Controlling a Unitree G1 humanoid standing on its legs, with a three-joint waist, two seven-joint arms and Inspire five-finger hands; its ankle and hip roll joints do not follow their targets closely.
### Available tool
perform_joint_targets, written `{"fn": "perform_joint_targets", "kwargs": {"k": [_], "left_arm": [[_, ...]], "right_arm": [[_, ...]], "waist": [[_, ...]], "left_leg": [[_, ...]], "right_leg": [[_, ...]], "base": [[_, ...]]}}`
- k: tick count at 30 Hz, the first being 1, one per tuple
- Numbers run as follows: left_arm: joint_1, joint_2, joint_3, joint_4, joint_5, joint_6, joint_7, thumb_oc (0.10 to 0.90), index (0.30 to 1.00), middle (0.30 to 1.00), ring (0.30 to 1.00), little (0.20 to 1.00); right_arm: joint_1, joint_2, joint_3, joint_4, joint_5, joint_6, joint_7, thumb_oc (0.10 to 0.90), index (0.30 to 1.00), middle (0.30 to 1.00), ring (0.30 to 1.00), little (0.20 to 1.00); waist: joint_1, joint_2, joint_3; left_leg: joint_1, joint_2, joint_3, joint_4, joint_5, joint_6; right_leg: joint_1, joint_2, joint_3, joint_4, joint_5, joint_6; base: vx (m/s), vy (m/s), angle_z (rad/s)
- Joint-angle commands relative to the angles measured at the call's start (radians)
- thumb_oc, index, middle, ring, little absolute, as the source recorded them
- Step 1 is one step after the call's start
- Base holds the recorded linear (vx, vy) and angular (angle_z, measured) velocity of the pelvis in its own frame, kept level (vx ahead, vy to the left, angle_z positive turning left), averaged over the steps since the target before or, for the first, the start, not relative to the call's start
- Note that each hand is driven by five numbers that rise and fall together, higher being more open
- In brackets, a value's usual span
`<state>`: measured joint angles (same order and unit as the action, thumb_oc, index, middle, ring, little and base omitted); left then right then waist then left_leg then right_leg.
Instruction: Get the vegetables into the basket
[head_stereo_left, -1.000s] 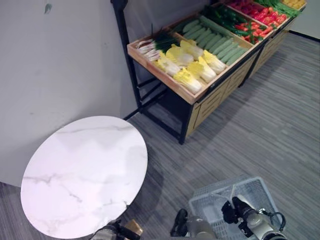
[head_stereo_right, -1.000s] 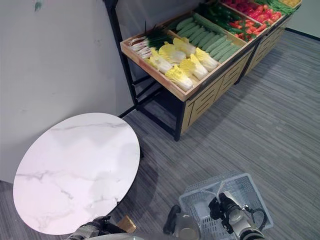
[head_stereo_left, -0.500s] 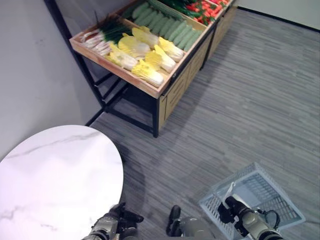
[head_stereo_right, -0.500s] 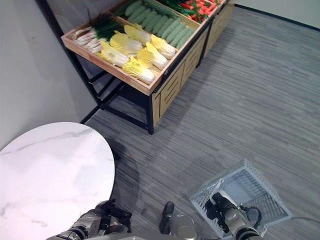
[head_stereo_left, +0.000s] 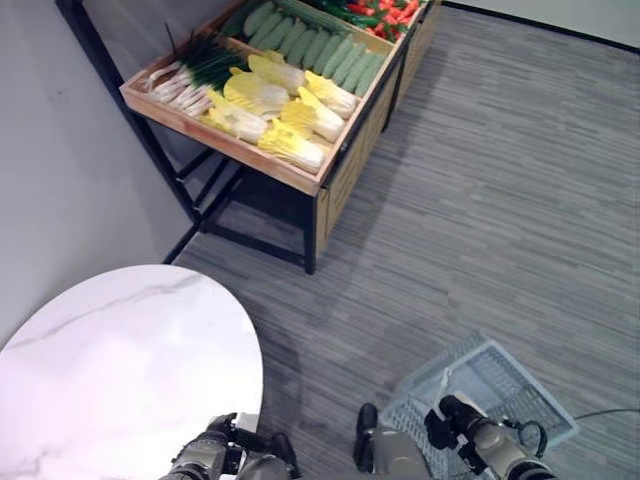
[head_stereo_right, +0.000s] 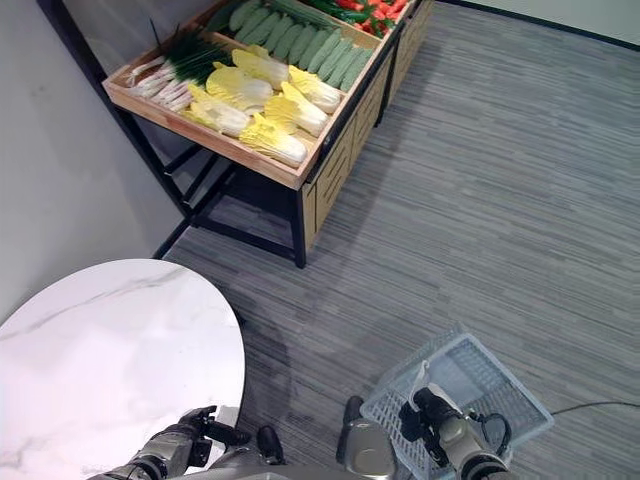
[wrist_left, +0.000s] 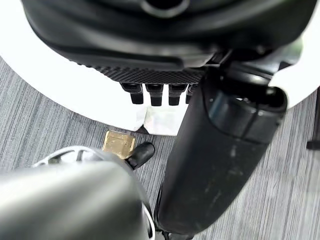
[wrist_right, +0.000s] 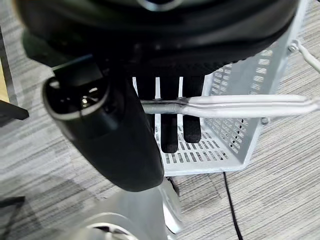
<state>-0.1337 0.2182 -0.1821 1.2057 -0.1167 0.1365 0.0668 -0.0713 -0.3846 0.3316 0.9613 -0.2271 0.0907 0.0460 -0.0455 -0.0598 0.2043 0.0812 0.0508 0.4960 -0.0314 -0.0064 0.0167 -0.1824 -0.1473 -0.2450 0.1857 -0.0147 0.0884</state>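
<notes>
1. Carrying the basket (head_stereo_left: 500, 385) is the step we judge to be in hand: our right hand (wrist_right: 167, 107) has its fingers curled around the basket's white wire handle (wrist_right: 240, 105), and the pale grey perforated basket hangs low at our right side over the grey floor (head_stereo_left: 500, 200). We see nothing inside it.

2. Our left hand (head_stereo_right: 195, 432) sits low at our left, next to the edge of the round white marble table (head_stereo_left: 110, 370). In its own wrist view the fingers (wrist_left: 155, 94) point straight out with nothing between them, so we read it as open and empty.

3. The vegetables are all on the wooden produce stand (head_stereo_left: 300, 180) ahead, well apart from us across open floor. The nearest tray holds napa cabbages (head_stereo_left: 275, 110) and green onions (head_stereo_left: 195, 75); behind them lie pale green cucumbers (head_stereo_left: 320, 50), and further back red peppers (head_stereo_left: 385, 12) mixed with dark green ones.

4. Next, we judge, we need to close the gap to the stand, keeping the right hand's grip on the handle so the basket stays level.

5. Once near, the free left hand is the one to reach for a vegetable; the cabbages in the front tray look easiest to reach, and the basket must be brought under or beside the tray for the drop.
</notes>
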Motion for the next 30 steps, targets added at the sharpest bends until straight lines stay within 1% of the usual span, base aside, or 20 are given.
{"fn": "perform_joint_targets", "kwargs": {"k": [1, 3, 4, 6, 7, 9, 10, 13, 14, 15, 16, 17, 19, 21, 22, 25, 26, 27, 29, 30], "left_arm": [[0.004, 0.018, 0.030, -0.006, 0.036, -0.005, 0.006, 0.900, 1.000, 1.000, 1.000, 1.000], [0.004, 0.020, 0.028, -0.011, 0.033, -0.004, 0.007, 0.900, 1.000, 1.000, 1.000, 1.000], [0.004, 0.020, 0.028, -0.011, 0.033, -0.004, 0.007, 0.900, 1.000, 1.000, 1.000, 1.000], [0.005, 0.021, 0.022, -0.012, 0.038, -0.002, 0.001, 0.900, 1.000, 1.000, 1.000, 1.000], [0.006, 0.021, 0.021, -0.012, 0.038, -0.002, 0.001, 0.900, 1.000, 1.000, 1.000, 1.000], [0.009, 0.019, 0.021, -0.011, 0.047, 0.003, -0.011, 0.900, 1.000, 1.000, 1.000, 1.000], [0.011, 0.017, 0.019, -0.010, 0.050, 0.007, -0.015, 0.900, 1.000, 1.000, 1.000, 1.000], [0.017, 0.014, 0.029, -0.010, 0.049, 0.013, -0.016, 0.900, 1.000, 1.000, 1.000, 1.000], [0.016, 0.009, 0.030, -0.006, 0.046, 0.014, -0.014, 0.900, 1.000, 1.000, 1.000, 1.000], [0.016, 0.008, 0.030, -0.006, 0.046, 0.014, -0.014, 0.900, 1.000, 1.000, 1.000, 1.000], [0.017, 0.000, 0.032, -0.003, 0.042, 0.014, -0.014, 0.900, 1.000, 1.000, 1.000, 1.000], [0.016, -0.002, 0.033, -0.001, 0.041, 0.015, -0.014, 0.900, 1.000, 1.000, 1.000, 1.000], [0.015, -0.008, 0.032, -0.001, 0.041, 0.016, -0.014, 0.900, 1.000, 1.000, 1.000, 1.000], [0.014, -0.011, 0.030, -0.002, 0.041, 0.016, -0.013, 0.900, 1.000, 1.000, 1.000, 1.000], [0.008, -0.013, 0.023, -0.003, 0.042, 0.015, -0.013, 0.900, 1.000, 1.000, 1.000, 1.000], [0.007, -0.017, 0.023, -0.003, 0.035, 0.018, -0.015, 0.900, 1.000, 1.000, 1.000, 1.000], [0.007, -0.021, 0.026, -0.006, 0.018, 0.019, -0.015, 0.900, 1.000, 1.000, 1.000, 1.000], [0.007, -0.023, 0.028, -0.007, 0.008, 0.018, -0.016, 0.900, 1.000, 1.000, 1.000, 1.000], [0.005, -0.024, 0.033, -0.005, -0.007, 0.018, -0.013, 0.900, 1.000, 1.000, 1.000, 1.000], [0.005, -0.024, 0.033, -0.004, -0.007, 0.018, -0.013, 0.900, 1.000, 1.000, 1.000, 1.000]], "right_arm": [[-0.045, 0.031, 0.034, -0.026, -0.003, -0.021, 0.012, 0.400, 0.300, 0.300, 0.300, 0.300], [-0.047, 0.032, 0.034, -0.030, -0.002, -0.020, 0.013, 0.400, 0.300, 0.300, 0.300, 0.300], [-0.046, 0.032, 0.034, -0.030, -0.002, -0.020, 0.013, 0.400, 0.300, 0.300, 0.300, 0.300], [-0.049, 0.029, 0.034, -0.029, -0.005, -0.020, 0.013, 0.400, 0.300, 0.300, 0.300, 0.300], [-0.048, 0.029, 0.034, -0.029, -0.005, -0.020, 0.013, 0.400, 0.300, 0.300, 0.300, 0.300], [-0.049, 0.027, 0.031, -0.024, -0.010, -0.017, 0.013, 0.400, 0.300, 0.300, 0.300, 0.300], [-0.048, 0.026, 0.031, -0.024, -0.013, -0.016, 0.016, 0.400, 0.300, 0.300, 0.300, 0.300], [-0.045, 0.022, 0.031, -0.027, -0.019, -0.014, 0.019, 0.400, 0.300, 0.300, 0.300, 0.300], [-0.044, 0.022, 0.031, -0.025, -0.021, -0.014, 0.018, 0.400, 0.300, 0.300, 0.300, 0.300], [-0.044, 0.021, 0.031, -0.025, -0.021, -0.014, 0.018, 0.400, 0.300, 0.300, 0.300, 0.300], [-0.038, 0.020, 0.030, -0.020, -0.019, -0.014, 0.017, 0.400, 0.300, 0.300, 0.300, 0.300], [-0.034, 0.019, 0.027, -0.020, -0.015, -0.014, 0.014, 0.400, 0.300, 0.300, 0.300, 0.300], [-0.028, 0.012, 0.022, -0.023, -0.007, -0.015, 0.010, 0.400, 0.300, 0.300, 0.300, 0.300], [-0.025, 0.010, 0.022, -0.022, -0.006, -0.015, 0.009, 0.400, 0.300, 0.300, 0.300, 0.300], [-0.021, 0.007, 0.022, -0.013, -0.002, -0.016, 0.006, 0.400, 0.300, 0.300, 0.300, 0.300], [-0.018, 0.001, 0.023, -0.005, 0.001, -0.018, 0.004, 0.400, 0.300, 0.300, 0.300, 0.300], [-0.012, -0.002, 0.022, 0.006, 0.007, -0.021, -0.001, 0.400, 0.300, 0.300, 0.300, 0.300], [-0.010, -0.003, 0.023, 0.013, 0.010, -0.023, -0.003, 0.400, 0.300, 0.300, 0.300, 0.300], [-0.008, -0.007, 0.026, 0.024, 0.014, -0.026, -0.008, 0.400, 0.300, 0.300, 0.300, 0.300], [-0.008, -0.007, 0.026, 0.025, 0.014, -0.026, -0.008, 0.400, 0.300, 0.300, 0.300, 0.300]], "waist": [[0.007, -0.042, -0.008], [0.007, -0.028, -0.008], [0.007, -0.028, -0.008], [0.013, -0.017, -0.032], [0.013, -0.017, -0.032], [0.032, -0.021, -0.060], [0.037, -0.026, -0.072], [0.042, -0.028, -0.084], [0.040, -0.024, -0.087], [0.039, -0.023, -0.086], [0.034, -0.014, -0.091], [0.032, -0.008, -0.092], [0.023, 0.007, -0.091], [0.019, 0.013, -0.090], [0.012, 0.025, -0.086], [0.005, 0.035, -0.081], [0.000, 0.041, -0.075], [-0.001, 0.041, -0.070], [0.003, 0.035, -0.053], [0.002, 0.036, -0.052]], "left_leg": [[0.031, 0.020, 0.017, 0.031, -0.056, -0.080], [0.027, 0.044, 0.034, 0.013, -0.028, -0.085], [0.029, 0.044, 0.034, 0.011, -0.027, -0.086], [0.021, 0.052, 0.059, -0.030, 0.013, -0.085], [0.022, 0.051, 0.060, -0.032, 0.014, -0.086], [0.016, 0.053, 0.103, -0.033, 0.024, -0.084], [0.016, 0.053, 0.116, -0.023, 0.021, -0.083], [0.016, 0.073, 0.151, 0.011, 0.026, -0.097], [0.010, 0.085, 0.151, 0.020, 0.035, -0.105], [0.010, 0.088, 0.150, 0.021, 0.036, -0.107], [0.009, 0.106, 0.143, 0.017, 0.054, -0.119], [0.010, 0.115, 0.141, 0.013, 0.066, -0.126], [0.012, 0.140, 0.134, 0.003, 0.100, -0.145], [0.013, 0.150, 0.128, -0.003, 0.114, -0.152], [0.010, 0.171, 0.122, -0.018, 0.150, -0.169], [0.008, 0.193, 0.111, -0.028, 0.178, -0.183], [0.001, 0.220, 0.103, -0.020, 0.191, -0.197], [-0.009, 0.237, 0.099, 0.005, 0.188, -0.202], [-0.045, 0.273, 0.073, 0.118, 0.184, -0.219], [-0.050, 0.279, 0.069, 0.128, 0.181, -0.222]], "right_leg": [[0.063, -0.185, -0.041, -0.156, 0.366, 0.173], [0.074, -0.195, -0.072, -0.128, 0.343, 0.173], [0.074, -0.195, -0.072, -0.127, 0.341, 0.173], [0.119, -0.207, -0.086, -0.105, 0.294, 0.173], [0.118, -0.207, -0.086, -0.105, 0.294, 0.173], [0.160, -0.218, -0.136, -0.098, 0.276, 0.173], [0.171, -0.216, -0.147, -0.104, 0.269, 0.173], [0.188, -0.205, -0.166, -0.143, 0.244, 0.173], [0.197, -0.192, -0.169, -0.159, 0.218, 0.170], [0.199, -0.191, -0.171, -0.159, 0.216, 0.170], [0.216, -0.170, -0.174, -0.180, 0.181, 0.160], [0.223, -0.159, -0.178, -0.186, 0.166, 0.156], [0.233, -0.130, -0.184, -0.193, 0.143, 0.142], [0.237, -0.118, -0.186, -0.194, 0.132, 0.134], [0.240, -0.091, -0.185, -0.198, 0.114, 0.124], [0.246, -0.066, -0.183, -0.197, 0.097, 0.109], [0.250, -0.041, -0.182, -0.194, 0.079, 0.095], [0.254, -0.031, -0.181, -0.192, 0.070, 0.086], [0.264, -0.011, -0.178, -0.191, 0.052, 0.063], [0.265, -0.008, -0.179, -0.192, 0.050, 0.061]], "base": [[-0.04, -0.044, -0.54], [-0.07, -0.022, -0.83], [-0.11, 0.006, -0.73], [-0.14, 0.024, -0.42], [-0.12, 0.006, -0.30], [-0.10, -0.041, -0.58], [-0.06, -0.085, -0.79], [0.00, -0.147, -0.62], [-0.02, -0.111, -0.30], [-0.03, -0.168, -0.27], [-0.02, -0.160, -0.17], [-0.03, -0.217, -0.12], [-0.04, -0.196, 0.02], [-0.04, -0.168, 0.03], [-0.04, -0.186, -0.02], [-0.02, -0.169, 0.03], [0.01, -0.276, 0.06], [0.01, -0.294, 0.03], [0.02, -0.205, 0.02], [0.03, -0.139, -0.05]]}}
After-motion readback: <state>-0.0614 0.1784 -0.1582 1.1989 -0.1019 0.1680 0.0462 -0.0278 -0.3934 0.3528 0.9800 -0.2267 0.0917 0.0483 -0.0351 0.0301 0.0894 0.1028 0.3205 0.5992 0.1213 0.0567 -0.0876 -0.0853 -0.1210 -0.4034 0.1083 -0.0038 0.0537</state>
